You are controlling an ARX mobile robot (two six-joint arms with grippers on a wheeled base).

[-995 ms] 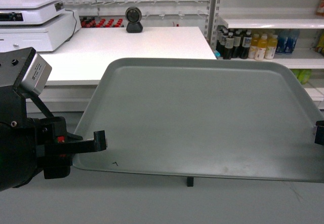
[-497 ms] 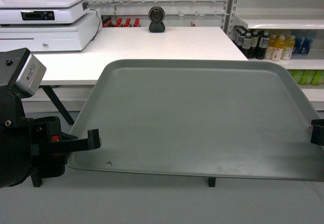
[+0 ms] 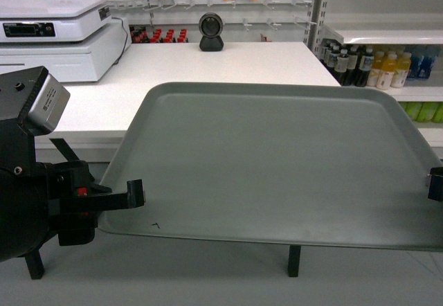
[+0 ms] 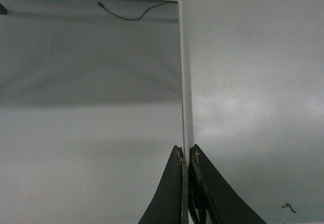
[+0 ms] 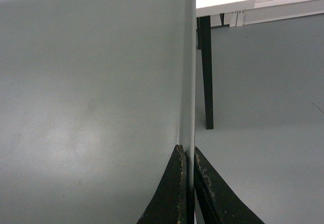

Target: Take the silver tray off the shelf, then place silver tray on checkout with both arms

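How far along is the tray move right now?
Done: the tray is off the shelf, carried in the air. In hand: the left hand and right hand each pinch a side rim. Left: bring it over the white counter ahead and set it down.

Head camera looks forward and slightly down over the silver tray toward the desk. Each wrist camera sits close, sighting along its hand onto a tray edge, floor beyond; all three views share the tray.
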